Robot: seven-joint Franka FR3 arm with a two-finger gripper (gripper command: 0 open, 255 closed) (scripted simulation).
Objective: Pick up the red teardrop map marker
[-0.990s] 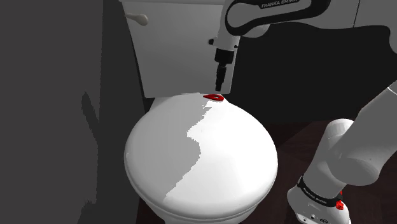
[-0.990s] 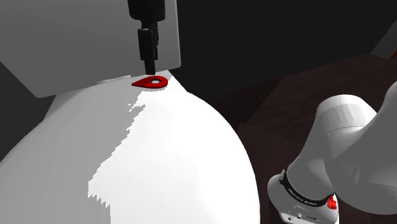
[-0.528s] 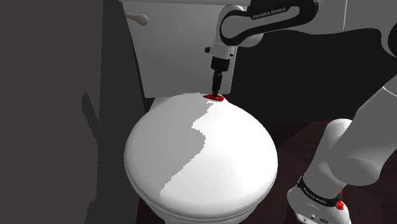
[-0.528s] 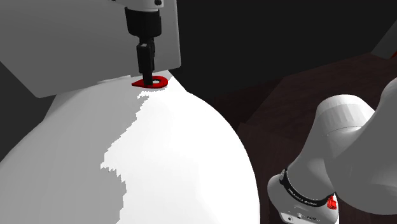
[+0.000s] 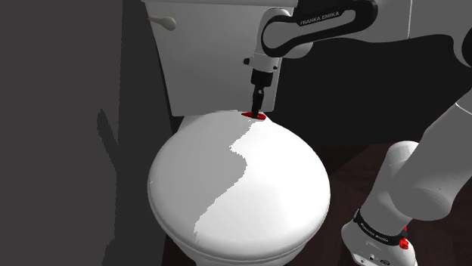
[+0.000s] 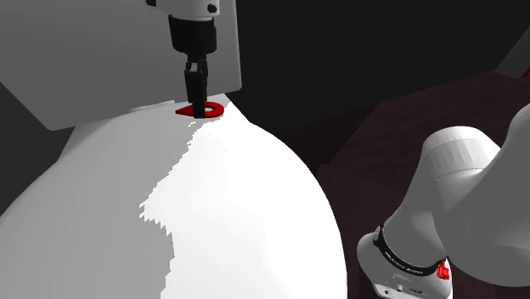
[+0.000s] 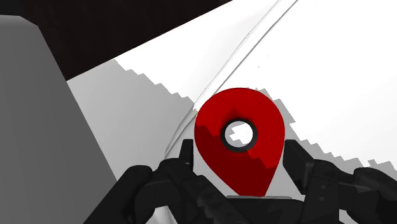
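A flat red teardrop map marker (image 5: pixel 255 115) (image 6: pixel 209 110) with a round hole lies at the back edge of the white toilet lid (image 5: pixel 249 189), close to the tank. My black gripper (image 5: pixel 257 110) (image 6: pixel 197 107) stands straight down on it, tips at lid level. In the wrist view the marker (image 7: pixel 238 153) sits between the two fingers, its pointed end toward the hand, and both fingers (image 7: pixel 186 158) press against its sides. My gripper (image 7: pixel 240 162) is shut on the marker, which still rests on the lid.
The white toilet tank (image 5: pixel 204 53) rises just behind the marker, with a flush handle (image 5: pixel 166 23) at its upper corner. A grey wall (image 5: pixel 60 113) stands at the shoulder view's left. Dark floor (image 5: pixel 355 166) lies beside the stand.
The gripper came down from above the marker to lid level, and its fingers drew together around the marker. The marker has not shifted.
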